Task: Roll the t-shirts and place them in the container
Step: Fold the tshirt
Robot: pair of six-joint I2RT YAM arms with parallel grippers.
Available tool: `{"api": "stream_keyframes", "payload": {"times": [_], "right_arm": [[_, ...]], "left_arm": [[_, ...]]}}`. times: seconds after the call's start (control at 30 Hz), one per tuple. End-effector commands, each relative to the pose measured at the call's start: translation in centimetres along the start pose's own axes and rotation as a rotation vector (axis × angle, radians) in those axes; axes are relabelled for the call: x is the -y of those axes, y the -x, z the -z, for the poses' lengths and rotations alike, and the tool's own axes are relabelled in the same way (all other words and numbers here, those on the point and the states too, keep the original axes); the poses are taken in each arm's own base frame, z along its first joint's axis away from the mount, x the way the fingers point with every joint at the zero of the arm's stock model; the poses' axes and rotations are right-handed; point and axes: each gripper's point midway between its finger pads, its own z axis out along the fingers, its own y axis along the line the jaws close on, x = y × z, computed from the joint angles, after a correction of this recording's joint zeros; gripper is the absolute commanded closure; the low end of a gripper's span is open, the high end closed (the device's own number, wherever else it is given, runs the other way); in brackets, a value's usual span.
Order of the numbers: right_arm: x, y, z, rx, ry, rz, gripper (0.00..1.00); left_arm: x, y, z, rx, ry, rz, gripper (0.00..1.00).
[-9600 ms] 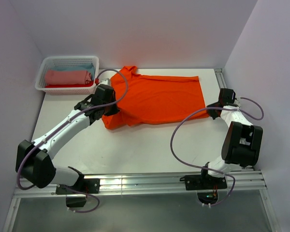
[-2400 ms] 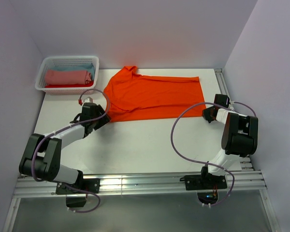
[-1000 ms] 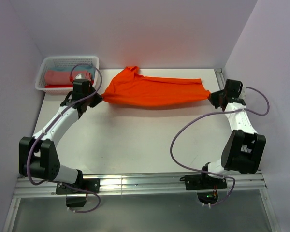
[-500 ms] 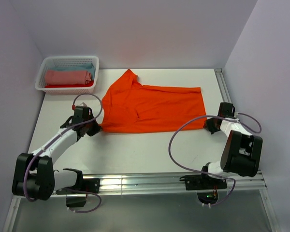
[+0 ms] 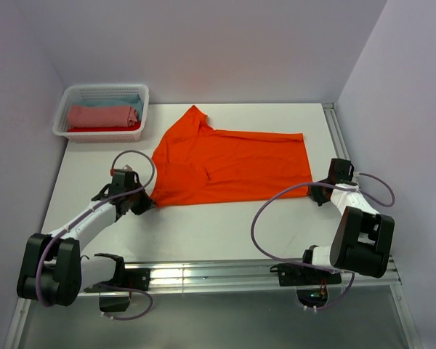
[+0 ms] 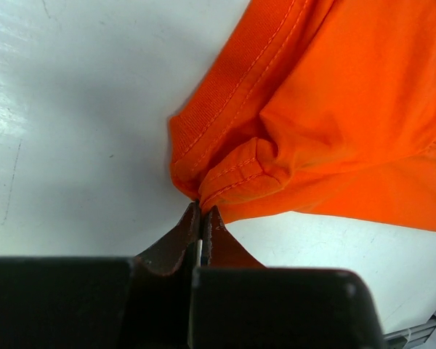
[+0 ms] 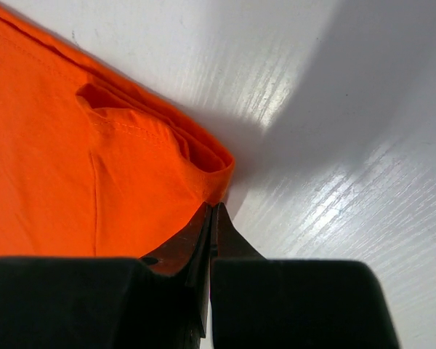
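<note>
Two grippers, both closed, each pinch a near corner of the orange t-shirt [image 5: 229, 163], which lies spread out across the middle of the white bench [image 5: 203, 233] in the top view. Its straight hem edge is on the right and a pointed part reaches toward the upper left. The left gripper [image 6: 203, 212] sits low at the shirt's lower left corner. In its wrist view the dark fingers are pressed together on a small bunch of cloth, where a ribbed band and a stitched fold gather into wrinkles just above the tips. The right gripper [image 7: 212, 214] sits at the lower right corner. Its fingers are shut on the very tip of the hemmed edge, which curls up slightly there and casts a shadow on the bench beside it. Between the two grips the near edge of the shirt runs roughly straight across the frame, and the cloth looks mostly flat, with a faint fold near the centre. In the upper left of the top view stands a white lattice basket [image 5: 61, 125], well apart from the shirt. It holds a salmon-pink roll [image 5: 102, 116], with light blue cloth [image 5: 128, 102] behind it and a strip of red cloth [image 5: 94, 129] showing below.
</note>
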Motion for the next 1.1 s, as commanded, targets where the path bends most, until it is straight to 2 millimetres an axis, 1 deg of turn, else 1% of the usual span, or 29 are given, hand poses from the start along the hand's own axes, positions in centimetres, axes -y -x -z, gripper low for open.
{"api": "stream_keyframes", "payload": {"times": [0.0, 0.07, 0.13, 0.27, 0.33, 0.43, 0.53, 0.57, 0.77, 0.87, 0.9, 0.93, 0.97, 1.0, 1.03, 1.07], "right_arm": [[1.0, 0.1, 0.0, 0.013, -0.017, 0.011, 1.00], [1.3, -0.4, -0.2, 0.002, -0.017, 0.012, 1.00], [1.2, -0.5, -0.1, 0.002, 0.000, 0.015, 1.00], [1.8, -1.1, 0.2, -0.001, 0.013, 0.016, 1.00], [1.5, -1.3, 0.6, 0.001, 0.046, 0.015, 1.00], [2.1, -1.8, 0.6, -0.007, 0.045, 0.003, 1.00], [2.5, -1.8, 0.8, 0.002, 0.032, 0.003, 1.00], [2.7, -1.7, 0.9, 0.008, 0.024, 0.007, 1.00], [3.4, -1.4, 1.1, 0.021, 0.002, 0.016, 1.00], [4.5, -1.4, 1.2, 0.025, -0.040, -0.004, 1.00], [4.4, -0.9, 1.4, 0.041, -0.018, -0.023, 1.00], [4.9, -1.2, 1.3, 0.037, -0.013, -0.030, 1.00], [4.8, -1.1, 1.4, 0.044, 0.005, -0.040, 1.00], [4.8, -1.0, 1.7, 0.054, 0.019, -0.046, 1.00], [5.0, -1.0, 1.9, 0.055, 0.020, -0.052, 1.00], [5.1, -1.1, 2.1, 0.056, 0.020, -0.058, 1.00]], "left_arm": [[0.4, -0.1, -0.1, -0.002, -0.031, 0.018, 1.00], [0.1, -0.3, 0.0, 0.002, -0.024, 0.028, 1.00], [0.0, -0.3, 0.2, 0.011, -0.027, 0.033, 1.00], [-0.3, -0.1, 0.6, 0.041, -0.017, 0.052, 1.00], [-0.4, 0.0, 0.7, 0.049, -0.012, 0.057, 1.00], [-0.4, -0.4, 0.6, 0.032, -0.021, 0.058, 1.00], [-0.2, -0.6, 0.7, 0.030, -0.043, 0.064, 1.00], [-0.4, -0.8, 0.7, 0.028, -0.039, 0.072, 1.00], [-0.5, -0.7, 1.4, 0.051, -0.036, 0.090, 1.00], [0.0, -0.6, 1.9, 0.050, -0.060, 0.078, 1.00], [0.2, -0.3, 2.4, 0.074, -0.073, 0.077, 1.00], [0.2, -0.4, 2.6, 0.082, -0.081, 0.092, 1.00], [0.2, -0.4, 2.9, 0.093, -0.093, 0.100, 1.00], [0.8, -0.1, 3.7, 0.121, -0.135, 0.104, 1.00], [0.7, -0.5, 3.8, 0.114, -0.148, 0.116, 1.00], [1.1, -0.5, 4.2, 0.119, -0.169, 0.119, 1.00]]}}
